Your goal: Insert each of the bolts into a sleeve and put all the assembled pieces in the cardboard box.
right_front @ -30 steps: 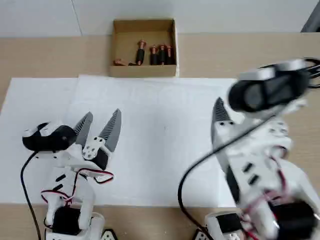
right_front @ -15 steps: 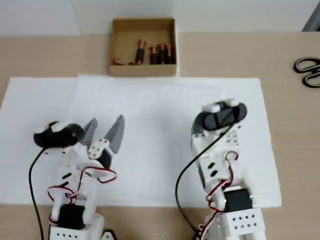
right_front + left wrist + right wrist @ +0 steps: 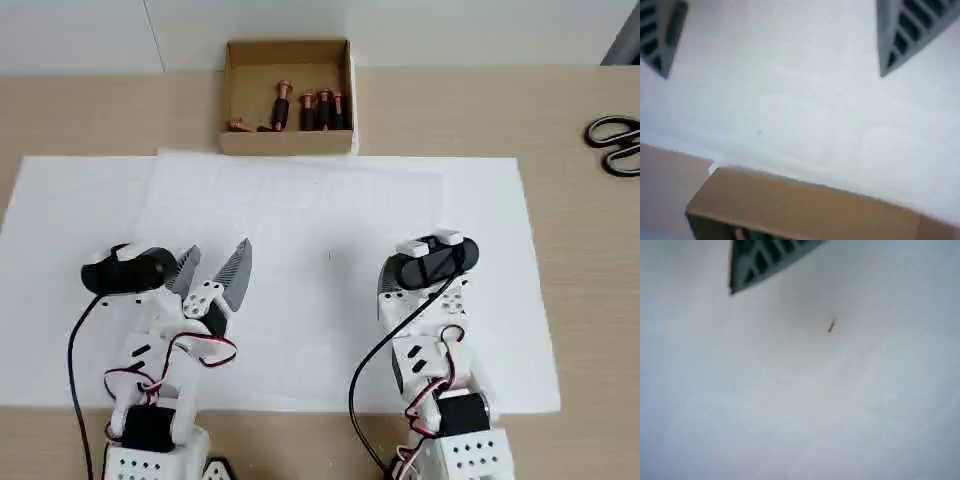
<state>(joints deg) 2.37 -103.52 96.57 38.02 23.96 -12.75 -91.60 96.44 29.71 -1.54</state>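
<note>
Pcs (image 3: 310, 108), bolts in sleeves, lie in box (image 3: 286, 142), top centre-left of high view. My L gripper (image 3: 218, 252), lower left, is spread wide, holding nothing. R gripper (image 3: 386, 285), lower centre-right: can't tell its state. Judgement: task looks done.

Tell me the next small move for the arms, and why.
Likely just a pause, no new reach. The assembled pieces lie in the cardboard box, and the left gripper sits open above the white sheet with nothing between its jaws.
</note>
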